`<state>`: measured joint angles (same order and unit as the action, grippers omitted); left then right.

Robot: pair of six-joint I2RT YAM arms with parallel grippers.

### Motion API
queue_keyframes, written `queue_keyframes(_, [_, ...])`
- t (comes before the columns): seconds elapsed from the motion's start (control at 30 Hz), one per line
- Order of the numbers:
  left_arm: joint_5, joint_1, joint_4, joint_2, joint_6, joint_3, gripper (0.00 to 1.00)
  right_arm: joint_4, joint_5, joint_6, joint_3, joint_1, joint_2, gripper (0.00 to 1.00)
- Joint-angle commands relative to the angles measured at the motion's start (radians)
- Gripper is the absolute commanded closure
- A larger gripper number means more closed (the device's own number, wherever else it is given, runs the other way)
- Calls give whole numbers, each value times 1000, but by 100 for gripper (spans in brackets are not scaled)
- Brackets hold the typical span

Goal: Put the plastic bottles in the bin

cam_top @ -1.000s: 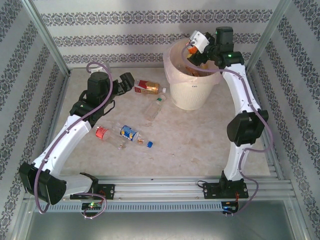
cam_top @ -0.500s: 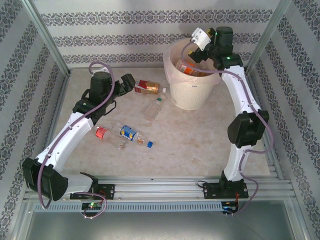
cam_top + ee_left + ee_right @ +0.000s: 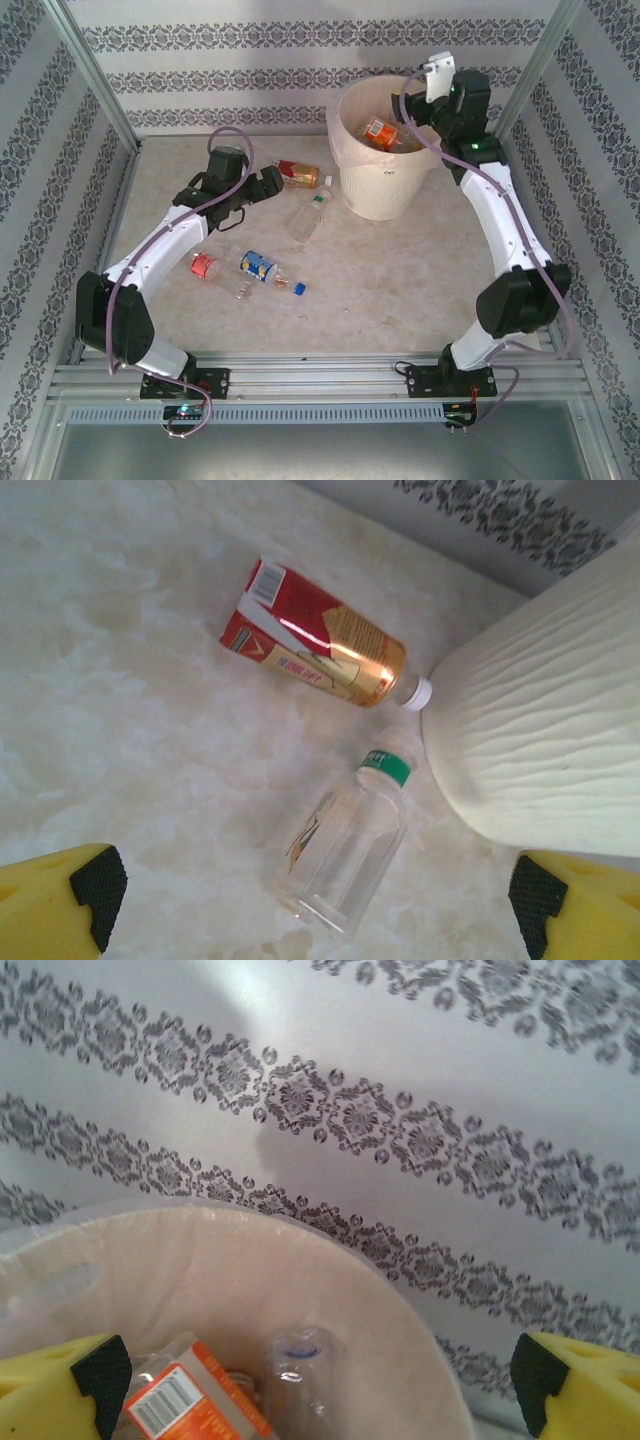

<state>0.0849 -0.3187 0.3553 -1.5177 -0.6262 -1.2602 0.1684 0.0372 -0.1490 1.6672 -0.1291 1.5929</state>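
The cream bin (image 3: 385, 192) stands at the back. An orange-label bottle (image 3: 381, 132) lies inside it, beside a clear one (image 3: 300, 1380). My right gripper (image 3: 412, 104) hangs open over the bin's far right rim, its jaws (image 3: 318, 1375) holding nothing. On the table lie a red-and-gold bottle (image 3: 300, 174), a clear green-capped bottle (image 3: 308, 217), a red-label bottle (image 3: 213, 270) and a blue-label bottle (image 3: 262, 268). My left gripper (image 3: 264, 184) is open just left of the red-and-gold bottle. In the left wrist view it (image 3: 316, 895) hovers over the green-capped bottle (image 3: 345, 860).
A blue cap (image 3: 299, 289) is on the blue-label bottle's neck. Patterned walls and metal frame posts close in the table on three sides. The bin's ribbed wall (image 3: 540, 740) stands close to the right of the green-capped bottle.
The right gripper let the orange-label bottle drop into the bin, opened fully and drew back to the right. The left arm swung right toward the two bottles beside the bin.
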Motion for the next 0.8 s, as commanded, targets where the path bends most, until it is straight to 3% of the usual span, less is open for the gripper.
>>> queue_keyframes(0.0, [48,8,33,-40,58,-40,0,-42,-32,196,-94,-14,-97,2])
queue_keyframes(0.33, [90,-4,20,-153,120,-38,0,-68,2,459,-388,-24,-341,2])
queue_keyframes(0.6, [84,-56,27,-226,232,-42,0,-7,4,568,-536,-24,-471,2])
queue_keyframes(0.77, [23,-115,58,-294,282,-75,0,5,-5,587,-582,-23,-486,2])
